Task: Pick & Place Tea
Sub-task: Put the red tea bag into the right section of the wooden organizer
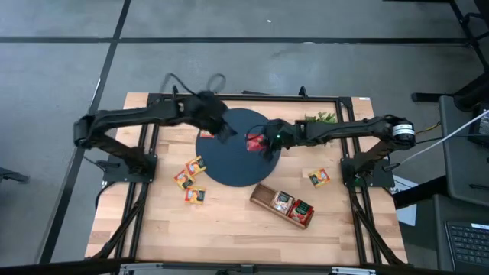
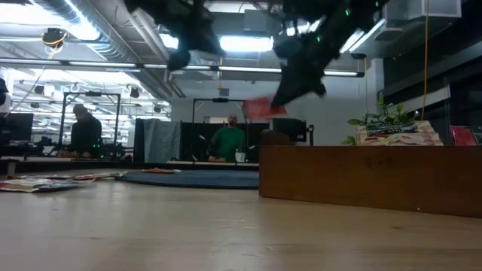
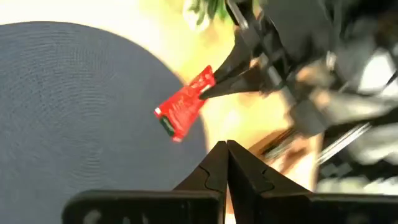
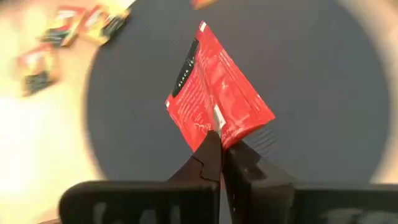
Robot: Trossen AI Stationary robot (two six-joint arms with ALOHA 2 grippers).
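My right gripper [image 1: 263,143] hangs over the right part of the round dark mat [image 1: 229,164], shut on a red tea packet [image 4: 217,99] that also shows in the left wrist view [image 3: 184,106] and the low view [image 2: 263,107]. My left gripper [image 1: 224,133] is shut and empty above the mat's far left part. Three loose packets [image 1: 189,180] lie flat on the table left of the mat, one more [image 1: 318,177] on the right. Two packets [image 1: 293,206] lie in the wooden tray [image 1: 263,195]. My right gripper pinches the red packet by one corner [image 4: 216,132] between its two fingertips, coming from the table's right side and slanting down. The packet is lifted clear of the mat and sticks out past the fingertips, tilted.
A small green plant [image 1: 321,118] stands at the table's far right. The wooden tray lies slantwise near the right of the mat. Black frame rails run along the table's edges. People stand in the room beyond the table in the low view.
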